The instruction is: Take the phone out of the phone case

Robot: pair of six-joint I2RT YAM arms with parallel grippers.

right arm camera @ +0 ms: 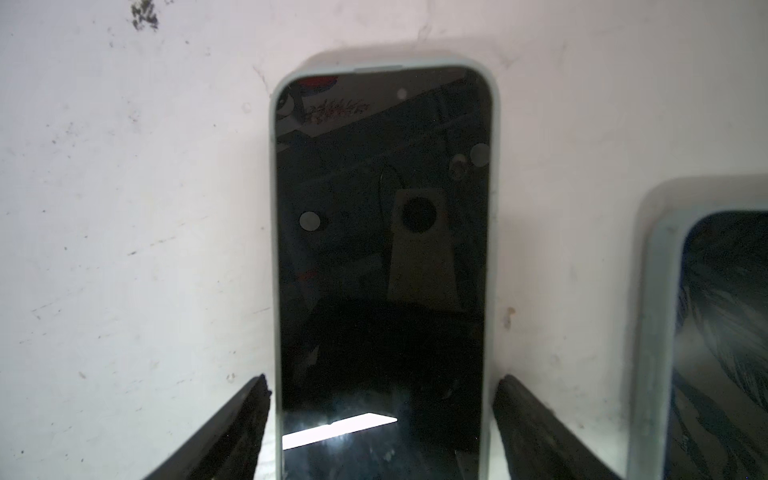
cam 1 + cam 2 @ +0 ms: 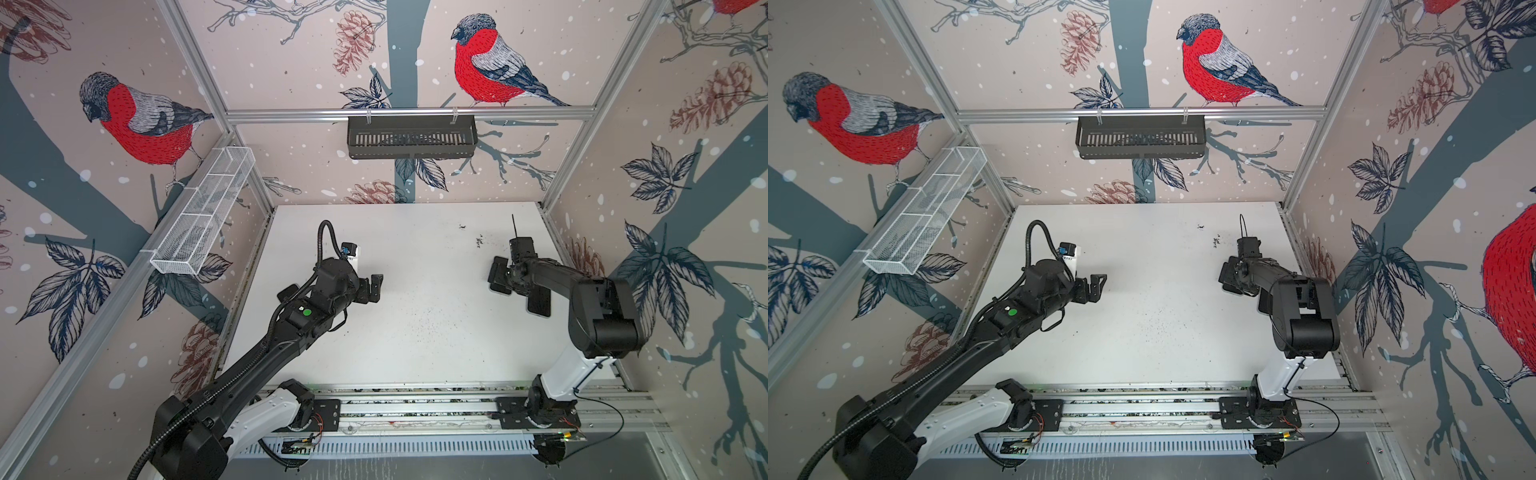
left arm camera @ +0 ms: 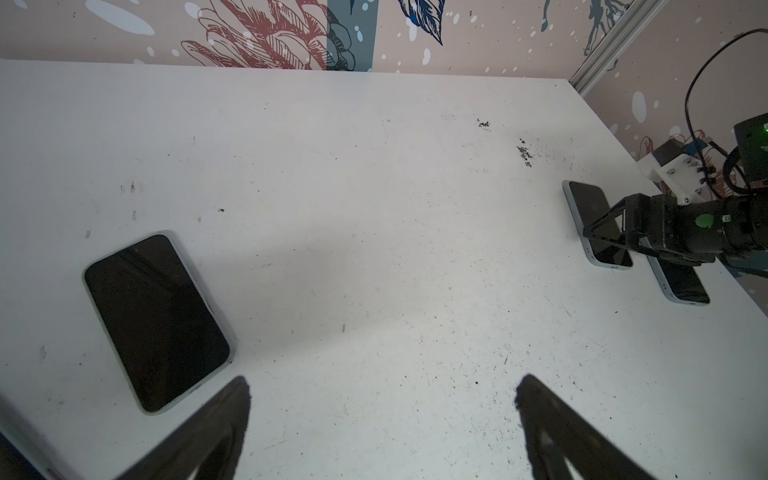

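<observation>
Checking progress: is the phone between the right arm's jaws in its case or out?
In. The phone lies screen up, the rim of its pale case wrapping both long edges and the rounded end.

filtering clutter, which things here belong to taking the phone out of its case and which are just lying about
Job: right gripper, straddling cased phone; left gripper, open.
Lying about: second cased phone beside it; third cased phone near left gripper; black basket; white mesh basket.
</observation>
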